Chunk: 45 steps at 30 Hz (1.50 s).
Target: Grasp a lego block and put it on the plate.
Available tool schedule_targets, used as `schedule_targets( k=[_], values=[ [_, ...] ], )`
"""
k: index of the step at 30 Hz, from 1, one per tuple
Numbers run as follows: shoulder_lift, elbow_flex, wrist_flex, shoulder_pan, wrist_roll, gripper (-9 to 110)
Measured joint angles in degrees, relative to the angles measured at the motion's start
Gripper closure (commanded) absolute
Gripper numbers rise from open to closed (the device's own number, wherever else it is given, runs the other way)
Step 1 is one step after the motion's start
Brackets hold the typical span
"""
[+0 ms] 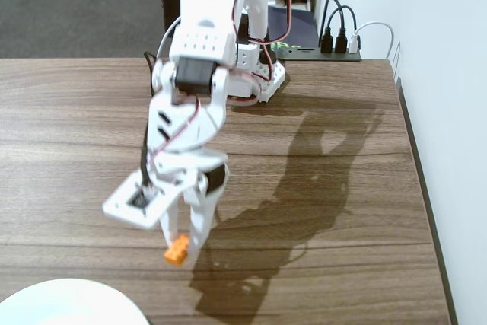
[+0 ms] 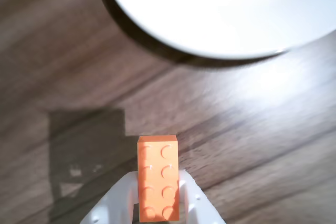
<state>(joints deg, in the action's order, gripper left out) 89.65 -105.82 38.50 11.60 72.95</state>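
Wooden table with a plate and the arm's base on it

The brown wood-grain table (image 1: 335, 188) fills most of the fixed view, its right edge running along a pale wall. The white plate (image 1: 68, 304) lies on it at the lower left corner of the frame, cut off by the edge; in the wrist view the plate (image 2: 226, 9) fills the upper right. The arm's white base (image 1: 262, 74) stands at the upper centre near the table's far edge.
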Motion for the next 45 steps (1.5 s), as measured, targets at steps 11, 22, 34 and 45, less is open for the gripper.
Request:
schedule_targets(
  k=[11, 22, 34, 45],
  values=[
    [6.2, 0.9, -1.1, 7.6, 0.4, 97],
    [-2.4, 13.4, -5.0, 15.9, 1.7, 97],
    [-16.8, 29.0, -2.9, 15.7, 1.0, 97],
    [-23.3, 34.3, -0.8, 13.5, -1.1, 97]
  ],
)
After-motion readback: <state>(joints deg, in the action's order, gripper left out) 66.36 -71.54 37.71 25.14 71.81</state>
